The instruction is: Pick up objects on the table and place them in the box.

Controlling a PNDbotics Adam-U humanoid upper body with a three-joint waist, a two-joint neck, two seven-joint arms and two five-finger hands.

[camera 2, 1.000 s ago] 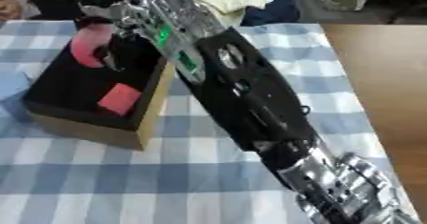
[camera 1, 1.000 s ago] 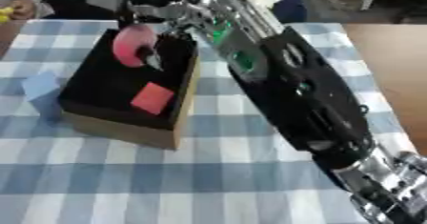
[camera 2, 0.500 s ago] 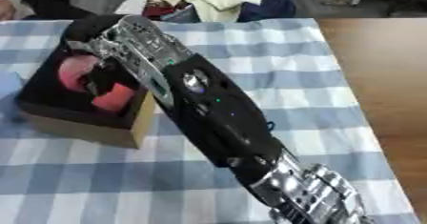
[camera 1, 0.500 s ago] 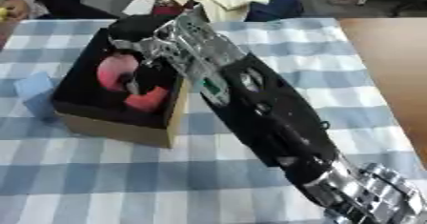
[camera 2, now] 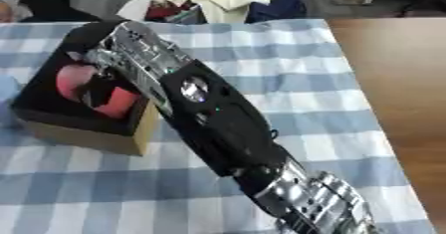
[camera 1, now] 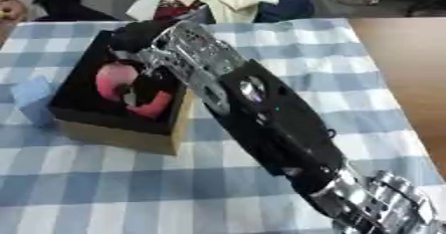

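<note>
Right hand (camera 1: 161,54) reaches over box (camera 1: 83,128), fingers down by pink round object (camera 1: 113,78) inside; grip state can't be told. Red piece (camera 1: 157,103) just below. Blue block (camera 1: 33,96), left of box, clear only in left eye view.

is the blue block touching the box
Cannot tell. In the left eye view the blue block sits right against the box at its left wall, but no clear gap or contact line shows between them.

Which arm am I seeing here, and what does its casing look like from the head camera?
It is the right arm, entering from the lower right. The forearm is a glossy black shell with a small round silver fitting and a tiny green light. Bare silver metal joints show near the lower corner, and the right hand is silver framework with black parts.
</note>
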